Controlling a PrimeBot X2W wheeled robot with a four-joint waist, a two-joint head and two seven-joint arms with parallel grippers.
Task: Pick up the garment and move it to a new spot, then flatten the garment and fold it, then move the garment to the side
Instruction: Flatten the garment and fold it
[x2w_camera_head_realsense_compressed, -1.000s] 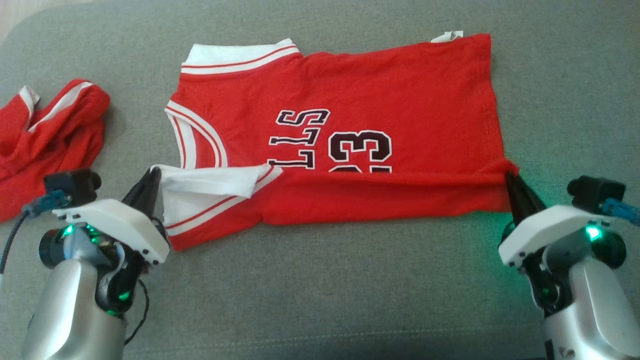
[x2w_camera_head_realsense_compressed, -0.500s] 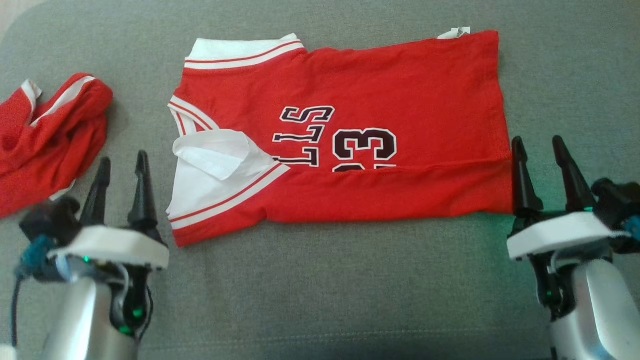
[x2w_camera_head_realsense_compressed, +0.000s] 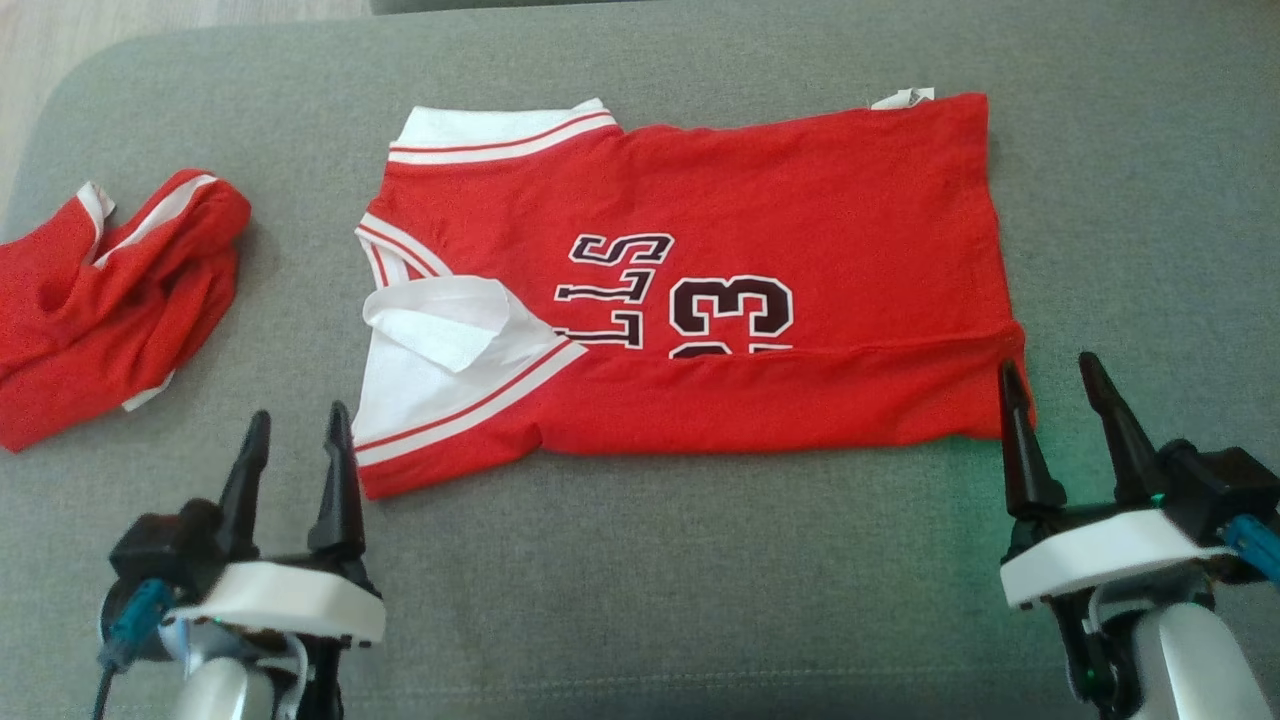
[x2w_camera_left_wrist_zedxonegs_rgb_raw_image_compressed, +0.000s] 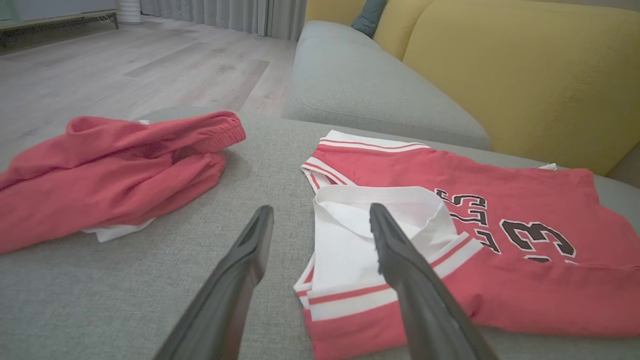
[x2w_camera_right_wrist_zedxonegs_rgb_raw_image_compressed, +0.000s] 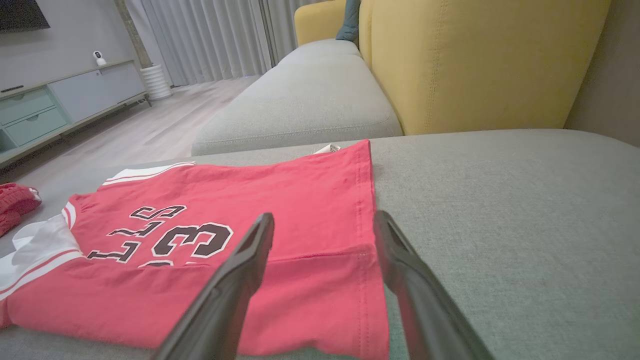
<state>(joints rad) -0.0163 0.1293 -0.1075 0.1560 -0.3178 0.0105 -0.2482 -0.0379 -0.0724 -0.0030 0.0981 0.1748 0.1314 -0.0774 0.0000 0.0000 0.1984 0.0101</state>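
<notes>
Garment: the red jersey (x2w_camera_head_realsense_compressed: 700, 200) lies flat on the grey seat cushion (x2w_camera_head_realsense_compressed: 640, 580), collar end toward the robot's left, hem toward its right. Its near long edge is turned over toward the middle and covers the lower part of the number. At the collar end a white flap (x2w_camera_head_realsense_compressed: 450, 330) sits rumpled on the fold.

Left gripper (x2w_camera_head_realsense_compressed: 300, 412): jaws wide apart, holding nothing, just off the near collar-end corner. Right gripper (x2w_camera_head_realsense_compressed: 1048, 362): jaws wide apart, empty, just beside the near hem corner.

A second red garment (x2w_camera_head_realsense_compressed: 110, 300) lies crumpled well to the left, apart from the work.

Assessment: one lengthwise fold appears laid and the far edge remains. Recommended: press the white flap flat first, pinch both far corners together, pinch one layer only, keep the cloth taut between the arms, and lay the edge parallel to the existing crease
</notes>
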